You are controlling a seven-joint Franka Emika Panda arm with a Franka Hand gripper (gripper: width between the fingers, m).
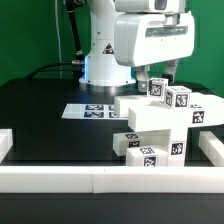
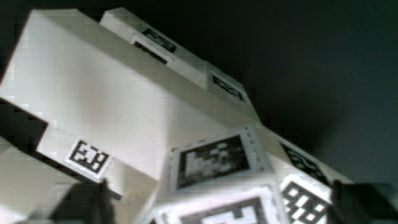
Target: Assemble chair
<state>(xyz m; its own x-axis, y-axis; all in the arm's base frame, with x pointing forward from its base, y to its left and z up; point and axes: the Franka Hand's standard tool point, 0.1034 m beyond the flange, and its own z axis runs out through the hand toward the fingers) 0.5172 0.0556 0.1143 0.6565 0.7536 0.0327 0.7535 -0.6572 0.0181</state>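
Note:
The chair parts [image 1: 150,120] are white chunky pieces with black-and-white tags, stacked together at the exterior view's right of the black table. Small tagged blocks [image 1: 176,97] sit on top of the stack and more lie low in front [image 1: 142,152]. My gripper [image 1: 160,80] hangs straight down over the top blocks. In the wrist view a long white panel [image 2: 125,90] runs away from the camera, and a tagged block [image 2: 222,160] sits close between my dark fingers [image 2: 75,200]. The gripper [image 2: 222,208] stands open around that block, with a gap still showing beside one finger.
The marker board [image 1: 92,110] lies flat on the table to the exterior view's left of the stack. Long low white border rails run along the front [image 1: 100,181], the left [image 1: 5,142] and the right [image 1: 213,150]. The arm's white base [image 1: 105,60] stands behind.

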